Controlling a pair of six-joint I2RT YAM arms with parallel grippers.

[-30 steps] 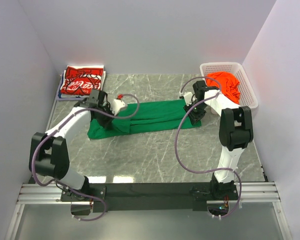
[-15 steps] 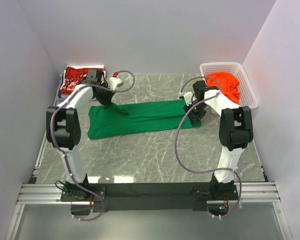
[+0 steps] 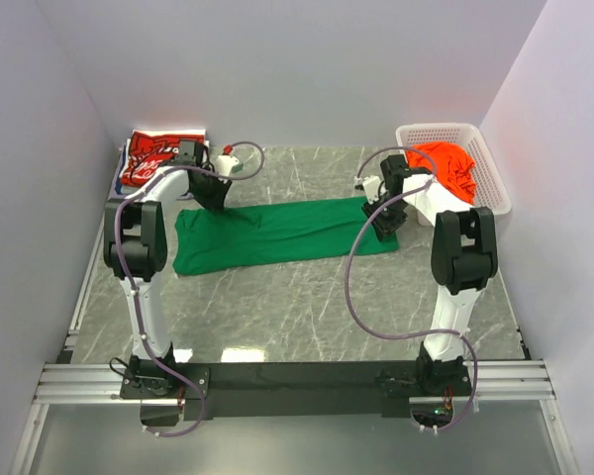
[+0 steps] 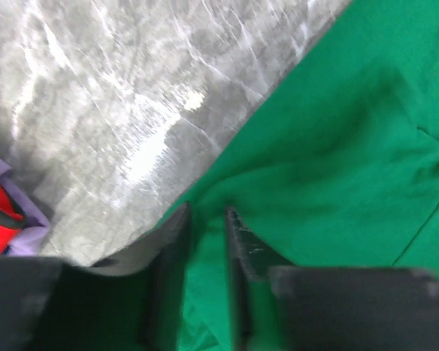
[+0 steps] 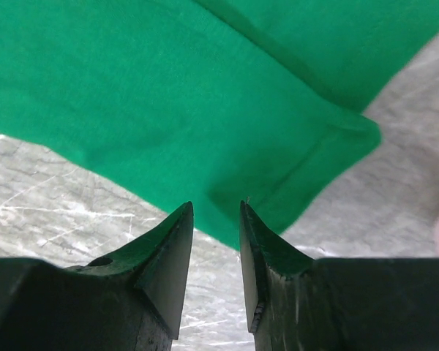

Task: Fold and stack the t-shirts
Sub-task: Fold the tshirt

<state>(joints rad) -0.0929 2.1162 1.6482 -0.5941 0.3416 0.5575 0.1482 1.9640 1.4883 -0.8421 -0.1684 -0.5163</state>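
Nearest you is the grey worktop (image 3: 307,307). Across its middle the green t-shirt (image 3: 277,233) lies flat as a long, narrow band, so you look to be mid-fold. Your left claw (image 4: 207,216) sits at its far-left edge, jaws a sliver apart, gripping nothing. Your right claw (image 5: 216,208) hangs over the right end, partly open and empty. The next move is probably folding one end over the other, which calls for pinching all the layers. Beyond, the red t-shirt (image 3: 153,158) lies folded at the far left, and the orange t-shirt (image 3: 445,163) is heaped in the basket (image 3: 436,128).

Green t-shirt (image 3: 277,230) lies long (seemingly folded); red (image 3: 156,158) folded, orange (image 3: 445,163) heaped.
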